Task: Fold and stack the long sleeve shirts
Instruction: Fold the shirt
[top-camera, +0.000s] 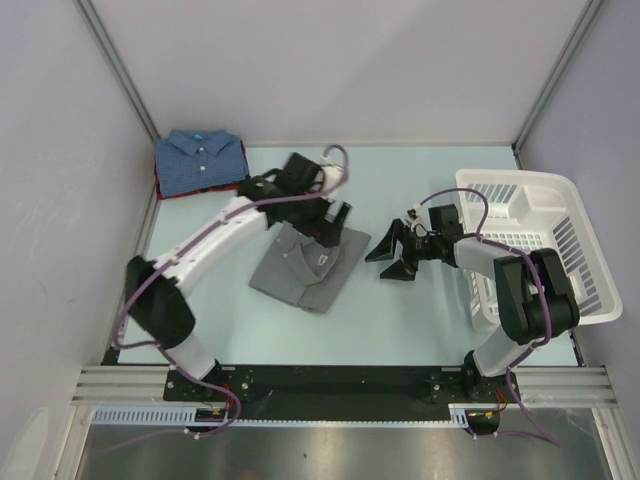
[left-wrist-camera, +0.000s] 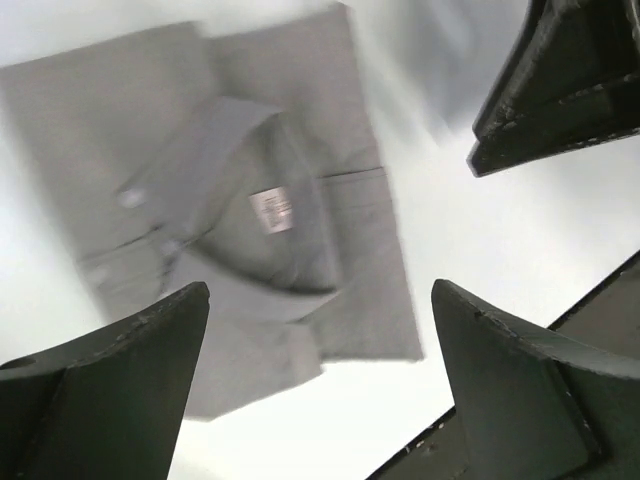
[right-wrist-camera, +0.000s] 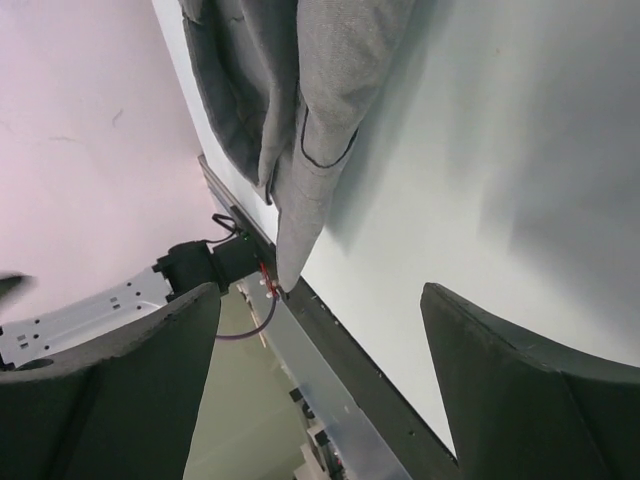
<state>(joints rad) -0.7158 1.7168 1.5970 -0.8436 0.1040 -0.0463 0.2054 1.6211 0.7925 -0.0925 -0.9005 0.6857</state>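
A plain grey long sleeve shirt (top-camera: 303, 270) lies folded in the middle of the table, collar up (left-wrist-camera: 250, 200). My left gripper (top-camera: 333, 225) hovers over its far right part, open, with nothing between its fingers (left-wrist-camera: 320, 288). My right gripper (top-camera: 377, 266) is open just right of the shirt, apart from it and holding nothing (right-wrist-camera: 320, 290). In the right wrist view the grey shirt (right-wrist-camera: 300, 100) shows beyond the fingers. A folded blue shirt (top-camera: 200, 160) rests at the back left corner. A dark red edge (top-camera: 205, 187) shows under it.
A white slatted basket (top-camera: 560, 235) stands at the right side of the table, behind my right arm. Walls and metal posts close in the table at the back and sides. The black base rail (top-camera: 330, 380) runs along the near edge.
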